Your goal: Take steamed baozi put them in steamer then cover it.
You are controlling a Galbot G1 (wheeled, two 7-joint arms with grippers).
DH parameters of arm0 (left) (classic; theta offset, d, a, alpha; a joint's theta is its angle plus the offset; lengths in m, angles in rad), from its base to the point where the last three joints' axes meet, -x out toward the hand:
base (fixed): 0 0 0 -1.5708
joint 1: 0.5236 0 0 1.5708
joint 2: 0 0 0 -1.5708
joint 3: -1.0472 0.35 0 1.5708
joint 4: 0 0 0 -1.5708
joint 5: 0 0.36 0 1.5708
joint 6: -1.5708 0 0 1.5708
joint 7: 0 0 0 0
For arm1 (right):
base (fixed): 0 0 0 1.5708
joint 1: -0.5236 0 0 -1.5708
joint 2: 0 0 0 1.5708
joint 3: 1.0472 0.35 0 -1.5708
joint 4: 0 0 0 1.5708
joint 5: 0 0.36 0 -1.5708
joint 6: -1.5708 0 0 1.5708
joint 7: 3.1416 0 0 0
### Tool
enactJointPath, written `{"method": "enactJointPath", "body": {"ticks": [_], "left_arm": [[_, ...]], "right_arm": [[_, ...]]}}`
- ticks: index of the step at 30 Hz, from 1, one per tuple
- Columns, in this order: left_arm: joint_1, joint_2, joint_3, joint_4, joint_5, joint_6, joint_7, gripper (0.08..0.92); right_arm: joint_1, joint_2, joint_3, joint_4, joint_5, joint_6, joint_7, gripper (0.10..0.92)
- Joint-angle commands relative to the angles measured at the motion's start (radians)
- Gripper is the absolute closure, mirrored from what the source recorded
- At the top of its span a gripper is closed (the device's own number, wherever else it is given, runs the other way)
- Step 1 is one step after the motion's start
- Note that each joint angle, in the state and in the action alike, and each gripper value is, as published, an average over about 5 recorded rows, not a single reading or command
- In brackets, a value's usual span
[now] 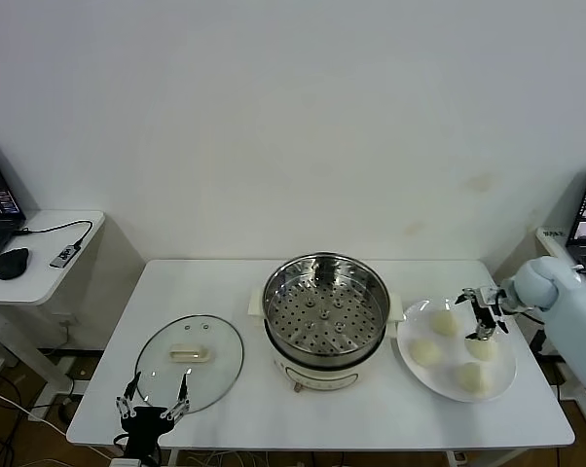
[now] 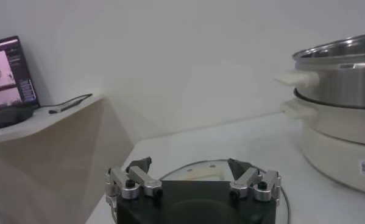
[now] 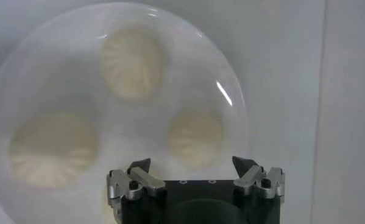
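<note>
on plate (image 1: pixel 505 386): four baozi (image 1: pixel 425 351), right pincer (image 1: pixel 482 313) released above; steamer (image 1: pixel 325 305) empty; left pincer (image 1: pixel 154 400) released.

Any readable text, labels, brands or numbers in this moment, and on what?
None can be read.
Sticker on the steamer base: a small square code, too small to read.
Laptop screens at both edges of the head view: content blurred, unreadable.
The cover, baozi and plate carry no markings.
</note>
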Motion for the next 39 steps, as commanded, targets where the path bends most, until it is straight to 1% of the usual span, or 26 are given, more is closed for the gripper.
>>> {"method": "enactJointPath", "body": {"ticks": [1,9,12,18,26,32,39], "left_arm": [[0.000,0.001,-0.003,0.001,0.003,0.000,0.000,0.177],[-0.002,0.005,-0.012,0.006,0.002,-0.001,0.001,0.177],[-0.006,0.006,-0.013,0.009,0.002,-0.001,0.001,0.177],[-0.010,0.007,-0.013,0.012,0.002,-0.001,0.001,0.177],[-0.013,0.007,-0.014,0.014,0.001,-0.001,0.002,0.177],[-0.014,0.010,-0.017,0.016,-0.001,-0.001,0.003,0.177],[-0.012,0.018,-0.022,0.020,-0.034,0.002,0.003,0.177]], "right_arm": [[0.072,0.077,-0.080,-0.121,-0.009,0.004,-0.008,0.203],[0.070,0.101,-0.082,-0.148,-0.034,-0.004,-0.003,0.203],[0.068,0.106,-0.082,-0.153,-0.039,-0.009,-0.003,0.215],[0.065,0.117,-0.079,-0.167,-0.059,-0.015,0.001,0.271],[0.080,0.109,-0.091,-0.157,-0.046,-0.020,-0.003,0.387],[0.113,0.049,-0.142,-0.079,0.039,-0.035,-0.019,0.408],[0.227,-0.100,-0.251,0.108,0.213,-0.077,-0.036,0.422]]}}
